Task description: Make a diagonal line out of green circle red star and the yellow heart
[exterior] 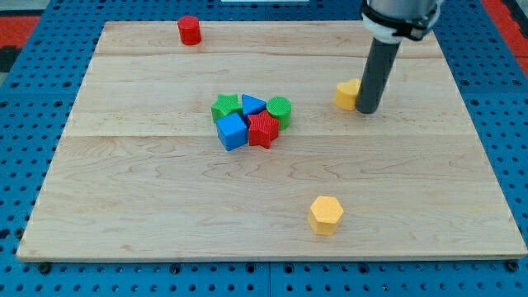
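The green circle (280, 110) sits at the right of a tight cluster near the board's middle. The red star (263, 130) lies just below and left of it, touching. The yellow heart (347, 94) lies to the cluster's right, partly hidden behind my rod. My tip (368, 110) rests on the board against the heart's right side.
The cluster also holds a green star (224, 108), a blue triangle (252, 105) and a blue cube (233, 131). A red cylinder (190, 30) stands near the top edge at left. A yellow hexagon (326, 214) lies toward the bottom. The wooden board (132, 181) sits on a blue pegboard.
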